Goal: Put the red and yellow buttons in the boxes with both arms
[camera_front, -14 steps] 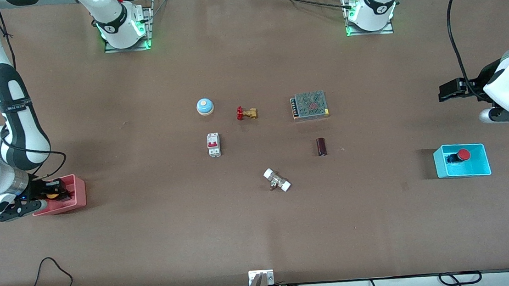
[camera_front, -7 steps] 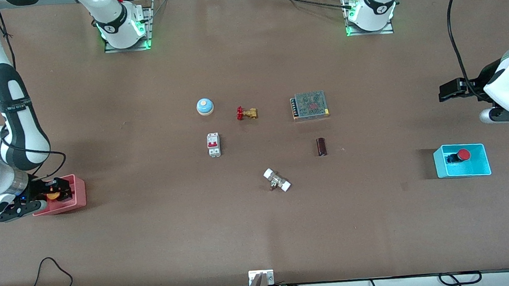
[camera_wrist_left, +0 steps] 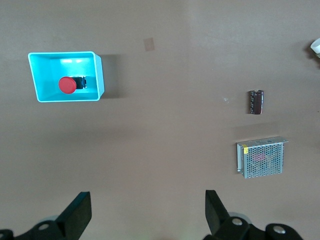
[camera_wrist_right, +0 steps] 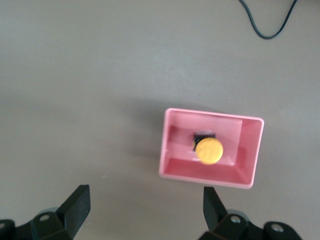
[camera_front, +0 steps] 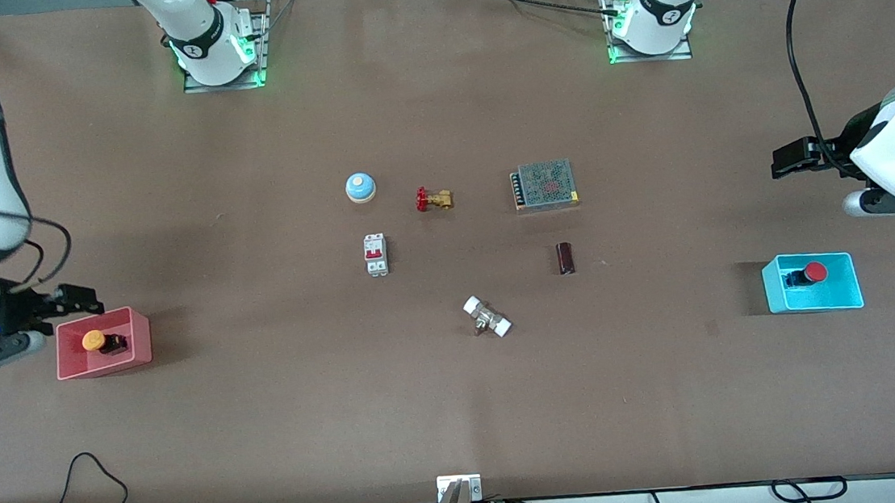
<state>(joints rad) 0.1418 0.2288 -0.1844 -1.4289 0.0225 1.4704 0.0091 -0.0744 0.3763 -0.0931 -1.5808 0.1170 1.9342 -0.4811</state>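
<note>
The yellow button point(camera_front: 93, 341) lies in the pink bin point(camera_front: 140, 343) at the right arm's end of the table; it also shows in the right wrist view point(camera_wrist_right: 209, 151) inside the bin point(camera_wrist_right: 172, 150). My right gripper point(camera_front: 71, 301) is open and empty, raised just beside the bin point(camera_wrist_right: 146, 202). The red button point(camera_front: 814, 271) lies in the cyan bin point(camera_front: 840, 292) at the left arm's end, also seen in the left wrist view point(camera_wrist_left: 67, 85) in its bin point(camera_wrist_left: 98, 75). My left gripper point(camera_front: 789, 159) waits open and empty, high above the table point(camera_wrist_left: 148, 207).
In the table's middle are a pale blue dome point(camera_front: 360, 187), a brass valve with a red handle point(camera_front: 433, 199), a white breaker point(camera_front: 376, 254), a mesh power supply point(camera_front: 545, 184), a dark cylinder point(camera_front: 565, 258) and a white-capped fitting point(camera_front: 487, 317).
My right gripper has let go of the yellow button in the pink bin, opened, and risen away from the bin. The left arm has not moved.
</note>
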